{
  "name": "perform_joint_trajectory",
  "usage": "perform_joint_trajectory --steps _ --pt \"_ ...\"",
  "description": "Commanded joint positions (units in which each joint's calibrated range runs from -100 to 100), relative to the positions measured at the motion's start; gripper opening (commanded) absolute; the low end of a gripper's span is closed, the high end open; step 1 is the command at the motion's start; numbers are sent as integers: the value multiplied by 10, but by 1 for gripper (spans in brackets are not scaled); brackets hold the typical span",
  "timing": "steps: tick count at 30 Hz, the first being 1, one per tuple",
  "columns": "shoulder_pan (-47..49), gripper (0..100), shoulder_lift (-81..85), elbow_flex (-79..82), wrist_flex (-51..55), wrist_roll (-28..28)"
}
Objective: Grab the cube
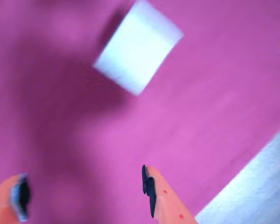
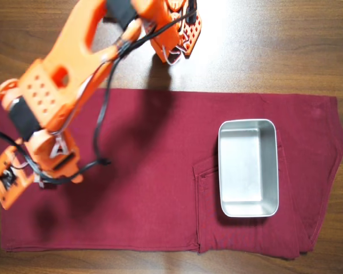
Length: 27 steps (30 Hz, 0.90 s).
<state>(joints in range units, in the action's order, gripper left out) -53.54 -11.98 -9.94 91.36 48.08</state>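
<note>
You are in the approach step. In the wrist view the gripper (image 1: 84, 193) hangs with jaws apart and empty; the cube (image 1: 137, 46) lies ahead on the cloth (image 1: 214, 116), apart from both fingertips. Next, advance until the jaws straddle it, then close.

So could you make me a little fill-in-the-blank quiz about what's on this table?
1. The cloth under the arm is dark ____.
2. The metal tray holds ____.
3. In the wrist view, the pale cube lies ahead of the gripper, whose jaws are ____.

Missing words: red; nothing; open
</note>
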Motion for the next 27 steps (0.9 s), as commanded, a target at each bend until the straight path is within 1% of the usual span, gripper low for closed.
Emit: perform_joint_trajectory --steps 1,3,5,10,15,22,23,25,27 --pt "-38 34 -70 -132 -16 -2" --pt "-50 36 -116 -183 -69 -12" --pt "-55 36 -146 -201 -98 -20" --pt "-51 39 -191 -201 -118 -21" --pt "-54 41 -223 -202 -161 -20" --pt "-51 41 -264 -202 -188 -23" --pt "-49 33 -270 -202 -194 -24" --pt "-46 0 -272 -202 -209 -35" --pt "-46 0 -277 -202 -211 -35"
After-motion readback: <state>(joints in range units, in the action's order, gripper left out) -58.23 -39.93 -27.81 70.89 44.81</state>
